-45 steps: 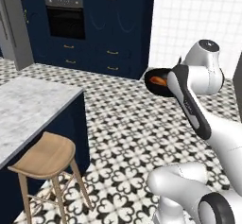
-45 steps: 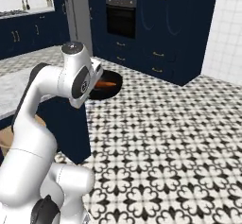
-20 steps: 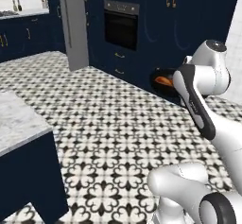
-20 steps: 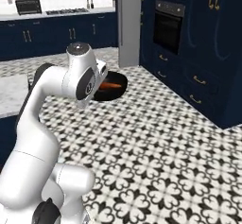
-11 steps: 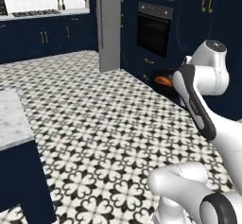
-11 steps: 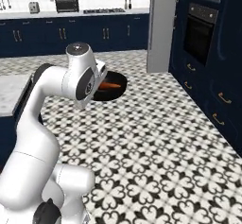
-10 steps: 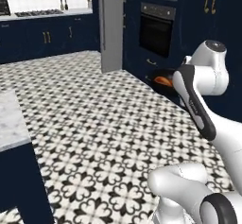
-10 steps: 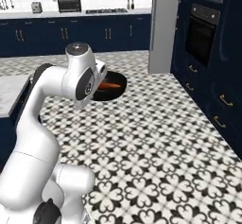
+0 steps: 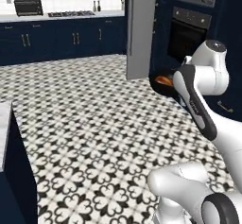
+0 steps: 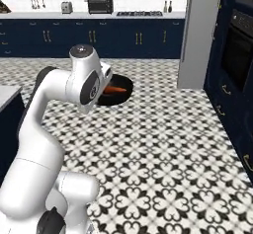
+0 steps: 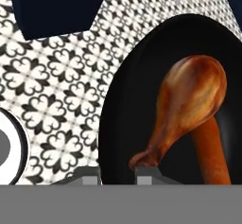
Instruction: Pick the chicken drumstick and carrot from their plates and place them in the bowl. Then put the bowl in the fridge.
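Black-and-white patterned floor tile spreads across an open kitchen; navy cabinets with brass handles line the far wall under a pale counter, and a built-in oven sits in dark cabinetry to the right.

A tall grey panel, most likely the side of the fridge, stands upright between the far cabinets and the oven; its door and shelves cannot be seen from these angles.

The white arm carries the bowl, a glossy black one, out in front of itself above the floor; the gripper is closed on the bowl's near rim, one fingertip inside and one outside.

Inside the bowl lies the chicken drumstick, its plump end towards the far wall of the bowl and its thin bone pointing at the gripper; the carrot lies partly under it, just beside and touching; from the right base view the carrot shows as an orange sliver over the rim.

Judged from this, both foods are loaded and the step in hand is carrying the bowl to the fridge; the next move calls for bringing the base round to the fridge front, keeping the bowl level, then reaching it onto a shelf.

Open floor lies all around the arm; a marble-topped island edge sits low to the left, well apart; the oven cabinetry is near on the bowl's side, so that is the edge to watch when turning.
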Robot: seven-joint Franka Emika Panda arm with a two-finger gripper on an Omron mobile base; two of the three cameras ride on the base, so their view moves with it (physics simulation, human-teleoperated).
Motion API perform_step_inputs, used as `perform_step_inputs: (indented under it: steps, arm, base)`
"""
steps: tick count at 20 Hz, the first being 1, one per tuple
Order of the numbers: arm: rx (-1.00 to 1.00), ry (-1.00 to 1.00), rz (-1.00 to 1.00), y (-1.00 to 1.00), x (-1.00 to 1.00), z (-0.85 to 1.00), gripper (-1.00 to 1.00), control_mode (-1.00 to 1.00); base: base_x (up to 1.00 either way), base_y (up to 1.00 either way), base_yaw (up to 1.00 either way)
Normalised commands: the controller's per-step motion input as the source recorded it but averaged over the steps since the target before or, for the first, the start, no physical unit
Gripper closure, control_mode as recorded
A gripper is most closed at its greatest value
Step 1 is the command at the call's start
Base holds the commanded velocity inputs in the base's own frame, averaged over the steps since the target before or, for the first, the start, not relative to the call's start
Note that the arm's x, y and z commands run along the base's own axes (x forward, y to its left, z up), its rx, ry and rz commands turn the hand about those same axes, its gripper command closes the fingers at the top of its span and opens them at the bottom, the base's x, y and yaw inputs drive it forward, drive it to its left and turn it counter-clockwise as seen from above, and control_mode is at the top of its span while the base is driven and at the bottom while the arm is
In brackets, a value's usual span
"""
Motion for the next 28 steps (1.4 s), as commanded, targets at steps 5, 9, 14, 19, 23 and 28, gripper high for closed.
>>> perform_step_inputs:
  steps: [5, 9, 14, 19, 23, 28]
  arm:
    - [0.0, 0.0, 0.0, 0.0, 0.0, 0.0, 1.0, 1.0]
    - [0.0, 0.0, 0.0, 0.0, 0.0, 0.0, 1.0, 1.0]
    - [0.0, 0.0, 0.0, 0.0, 0.0, 0.0, 1.0, 1.0]
    - [0.0, 0.0, 0.0, 0.0, 0.0, 0.0, 1.0, 1.0]
    - [0.0, 0.0, 0.0, 0.0, 0.0, 0.0, 1.0, 1.0]
    - [0.0, 0.0, 0.0, 0.0, 0.0, 0.0, 1.0, 1.0]
  base:
    - [1.0, -0.13, 0.45]
    - [1.0, -0.19, 0.3]
    - [0.98, -0.38, 0.02]
    - [0.97, -0.35, -0.1]
    - [0.92, -0.28, -0.07]
    - [1.0, 0.0, -0.17]
